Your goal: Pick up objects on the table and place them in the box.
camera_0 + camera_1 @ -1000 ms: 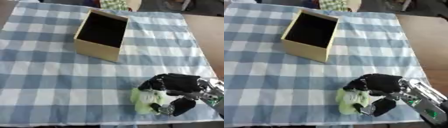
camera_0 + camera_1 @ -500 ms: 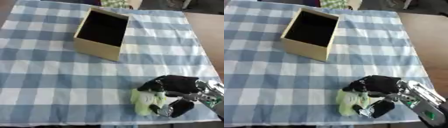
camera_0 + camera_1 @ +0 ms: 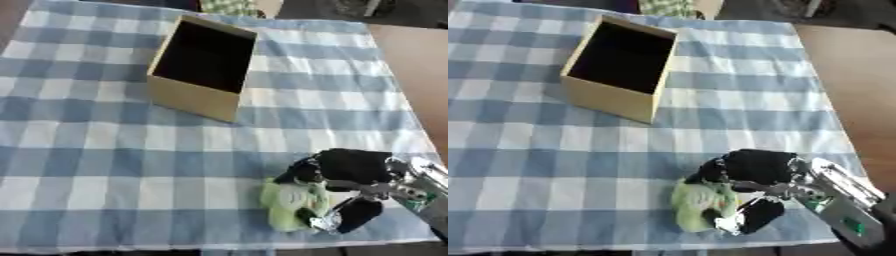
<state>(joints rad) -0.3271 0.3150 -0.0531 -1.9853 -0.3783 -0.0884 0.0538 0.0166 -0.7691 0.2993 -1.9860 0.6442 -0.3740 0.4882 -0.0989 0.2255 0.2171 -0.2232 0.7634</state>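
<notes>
A pale green soft object (image 3: 290, 206) lies on the blue-and-white checked cloth near the table's front edge, right of centre. My right hand (image 3: 353, 172), black with a silver wrist, comes in from the lower right and has its fingers and thumb curled round the green object's right side. An open tan cardboard box (image 3: 203, 65) stands at the back, left of centre, its inside dark and its contents not visible. My left hand appears in neither view.
The checked cloth (image 3: 96, 150) covers most of the table. Bare brown tabletop (image 3: 416, 75) shows along the right. The cloth's front edge runs just below the green object. Some items show beyond the far edge.
The whole picture has shifted slightly, so the camera has moved. My right hand stays curled on the green object in about the same spot.
</notes>
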